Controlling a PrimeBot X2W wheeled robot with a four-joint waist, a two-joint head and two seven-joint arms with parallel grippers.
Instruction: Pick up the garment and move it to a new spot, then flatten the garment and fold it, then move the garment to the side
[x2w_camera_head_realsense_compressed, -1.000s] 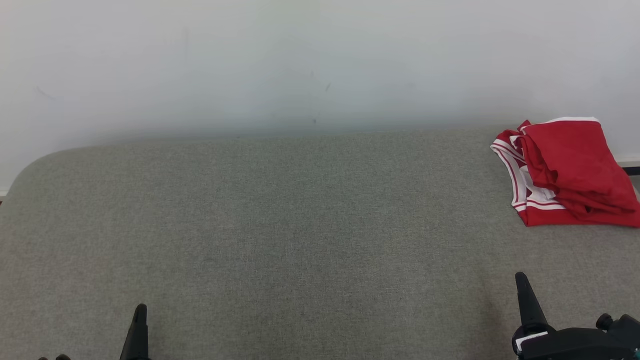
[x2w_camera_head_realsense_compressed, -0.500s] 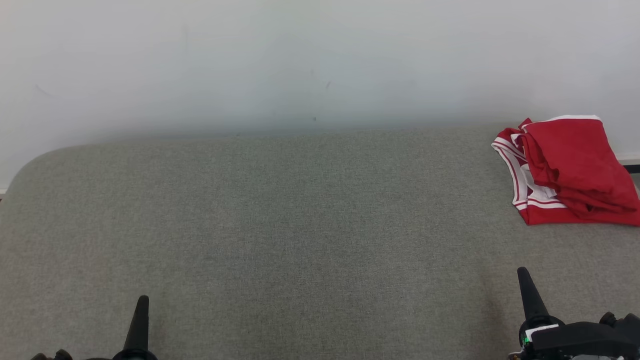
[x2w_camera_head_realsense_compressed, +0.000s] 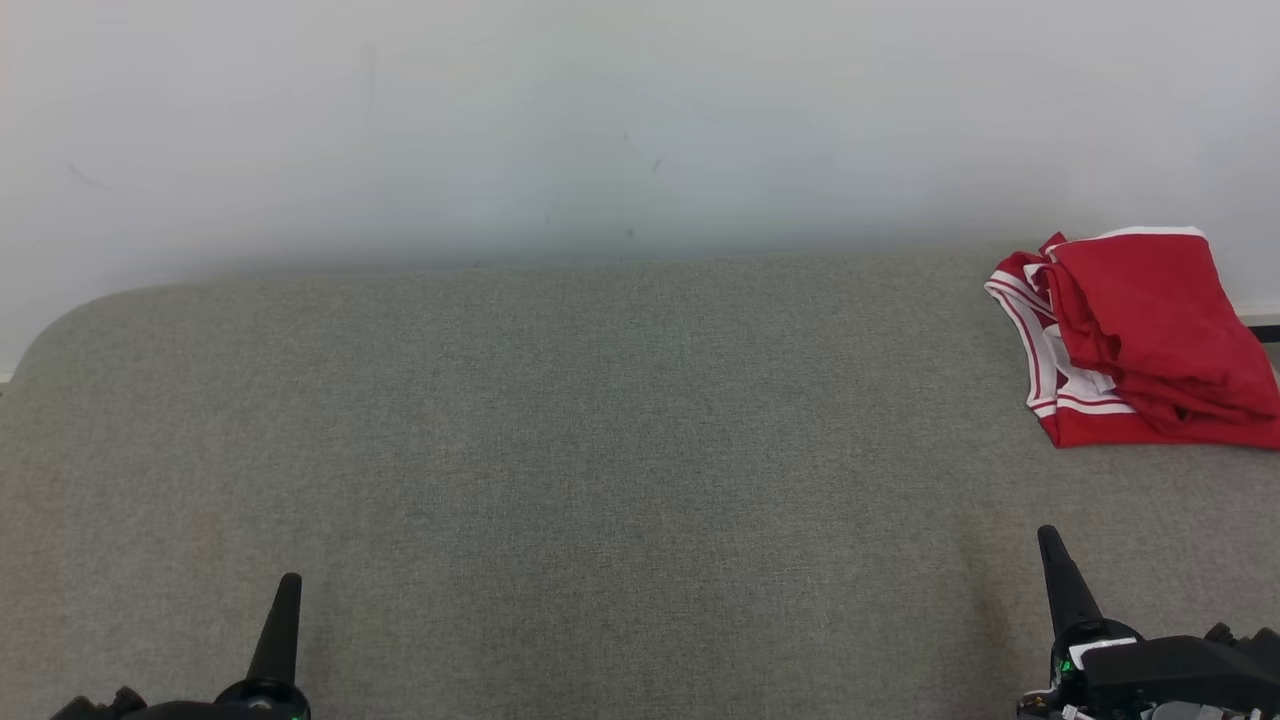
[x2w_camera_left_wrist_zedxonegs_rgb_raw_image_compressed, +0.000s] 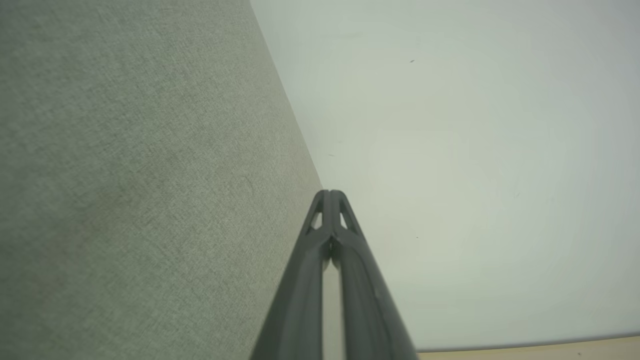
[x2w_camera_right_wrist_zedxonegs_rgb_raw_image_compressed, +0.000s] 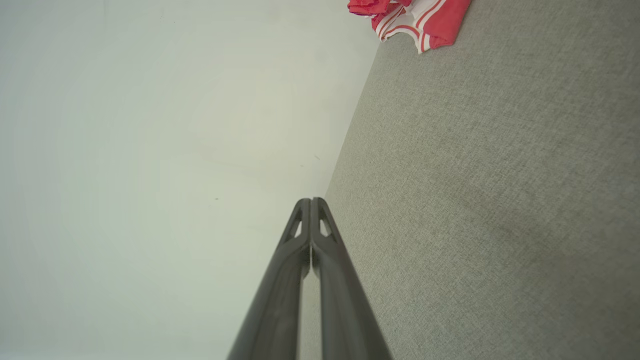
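The garment (x2w_camera_head_realsense_compressed: 1140, 335) is red with white stripes and lies folded in a small pile at the far right of the grey fabric surface (x2w_camera_head_realsense_compressed: 600, 450); the right wrist view catches its striped edge (x2w_camera_right_wrist_zedxonegs_rgb_raw_image_compressed: 415, 20) at the top. My left gripper (x2w_camera_head_realsense_compressed: 288, 585) stands at the lower left, tips together and empty (x2w_camera_left_wrist_zedxonegs_rgb_raw_image_compressed: 330, 192). Low on the right, well short of the garment, my right gripper (x2w_camera_head_realsense_compressed: 1046, 535) is shut on nothing (x2w_camera_right_wrist_zedxonegs_rgb_raw_image_compressed: 310, 200).
A pale wall (x2w_camera_head_realsense_compressed: 600, 130) runs behind the grey surface. The surface's far left corner (x2w_camera_head_realsense_compressed: 70, 320) is rounded. A strip of light floor (x2w_camera_left_wrist_zedxonegs_rgb_raw_image_compressed: 550, 347) shows in the left wrist view.
Both grippers have crept a little forward on the surface, fingers still shut. The garment has kept its place.
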